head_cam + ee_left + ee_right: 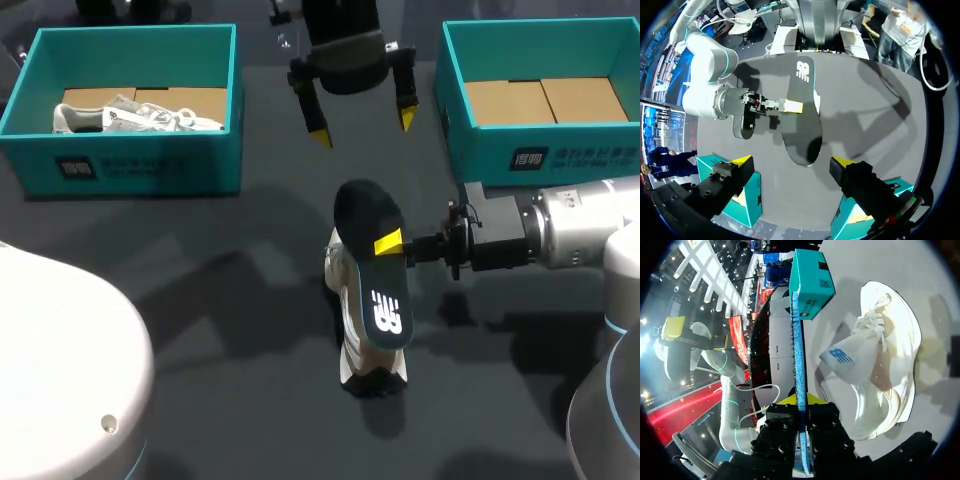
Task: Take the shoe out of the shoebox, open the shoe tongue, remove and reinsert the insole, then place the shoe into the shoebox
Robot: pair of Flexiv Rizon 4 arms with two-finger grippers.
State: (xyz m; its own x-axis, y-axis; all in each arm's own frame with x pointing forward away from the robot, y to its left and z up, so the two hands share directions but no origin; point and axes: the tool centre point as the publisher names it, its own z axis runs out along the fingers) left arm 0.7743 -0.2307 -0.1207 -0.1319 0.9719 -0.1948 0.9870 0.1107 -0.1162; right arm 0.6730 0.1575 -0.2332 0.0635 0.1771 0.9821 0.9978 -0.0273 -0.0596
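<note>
Right tool [388, 243] clamped on the edge of the dark insole [372, 275], holding it over the white shoe [372, 378]. Shoe sat mid-counter [220, 290], outside both boxes. Left tool [362, 127] hung beyond it, fingers wide apart, gripping nothing.

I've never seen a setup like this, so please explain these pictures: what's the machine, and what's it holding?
It is a robot with two arms, each ending in a yellow-tipped pincer. One picture looks down from overhead; the other two come from wrist cameras. On the dark table stand a left teal cardboard shoebox holding a white sneaker, and an empty-looking right teal shoebox. A second white sneaker sits mid-table. The right pincer grips a dark flat insole over it; the left pincer hangs open.
</note>
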